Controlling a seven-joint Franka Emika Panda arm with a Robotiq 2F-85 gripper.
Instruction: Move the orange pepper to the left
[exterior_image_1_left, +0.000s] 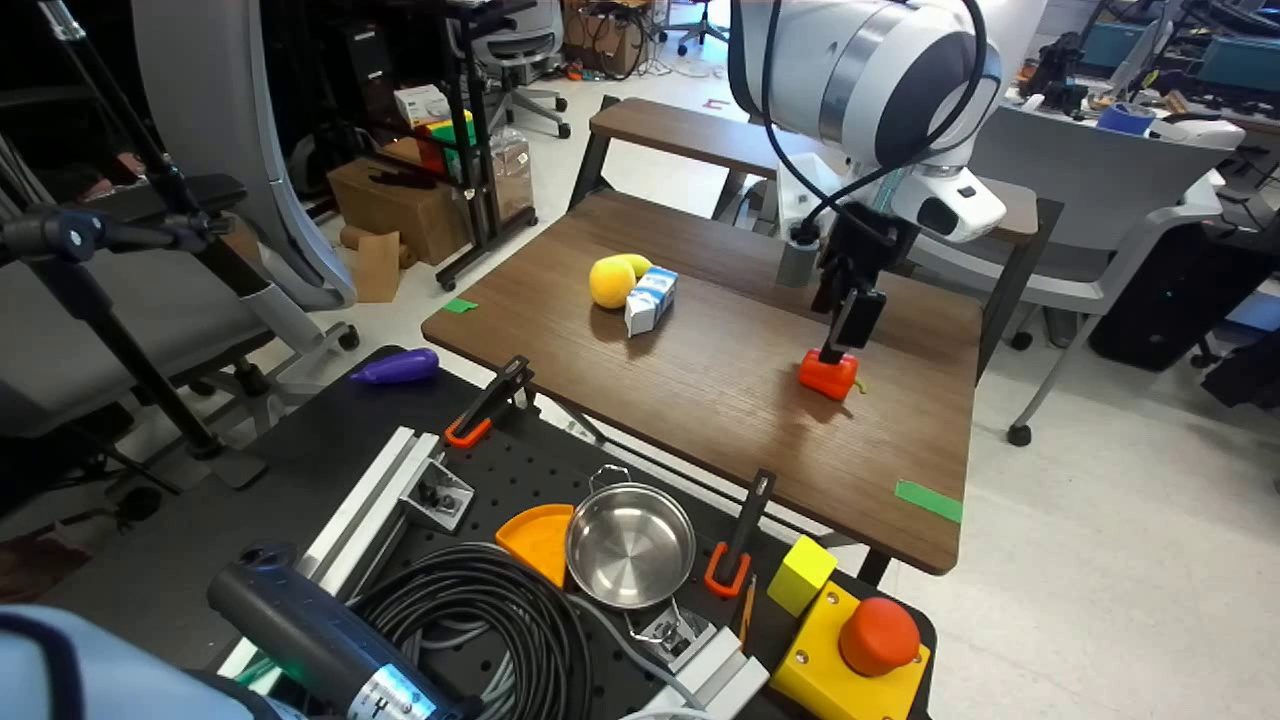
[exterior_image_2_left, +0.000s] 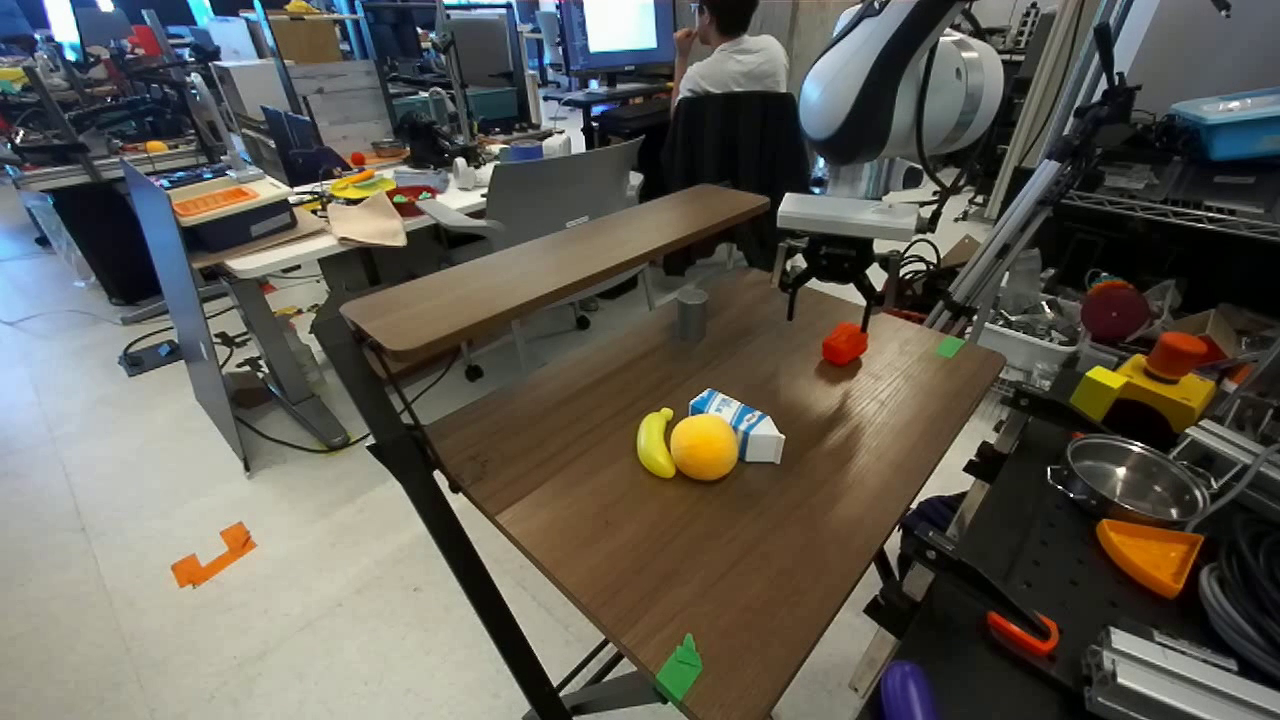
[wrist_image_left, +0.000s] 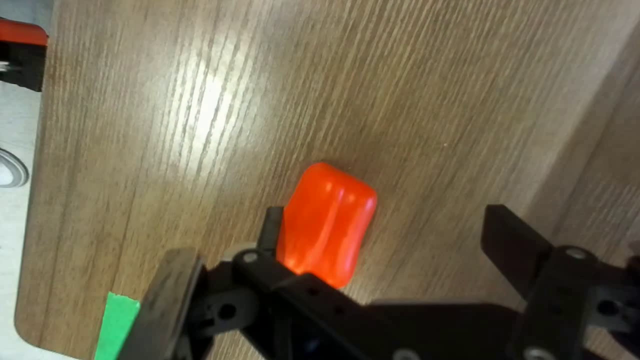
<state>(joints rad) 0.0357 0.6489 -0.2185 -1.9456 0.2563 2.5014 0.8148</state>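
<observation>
Orange pepper (wrist_image_left: 327, 225), wrist view: one, red-orange, lying on the table (wrist_image_left: 410, 100), part hidden by the gripper (wrist_image_left: 385, 215).
Gripper, wrist view: one, fingers (wrist_image_left: 271, 230) parted wide, nothing held; one finger is right beside the pepper (touching or not, I cannot tell), the other well apart from it.
Pepper grasp: judged to be the step in hand, at the lining-up stage; the carry looks not yet done.
Next gripper move: calls, I think, for centring the pepper between the fingers, lowering toward the table, gripping, then carrying left; which way counts as left is not shown.
Green tape (exterior_image_1_left: 928, 500), in an exterior view: two pieces, each near a corner of the table; the pepper lies on the table nearer one of them.
Clamps (exterior_image_1_left: 745, 530), in an exterior view: two, beside the table's long edge.
Pot (exterior_image_1_left: 630, 545) and eggplant (exterior_image_1_left: 398, 366), in an exterior view: one of each, off the table, past that edge.
Carton (exterior_image_2_left: 745, 422), in an exterior view: one, on the table, toward the end away from the pepper.
Banana (exterior_image_2_left: 656, 443) and round yellow fruit (exterior_image_2_left: 704, 447), in an exterior view: one of each, on the table, bunched with the carton.
Grey cylinder (exterior_image_2_left: 691, 313), in an exterior view: one, on the table.
</observation>
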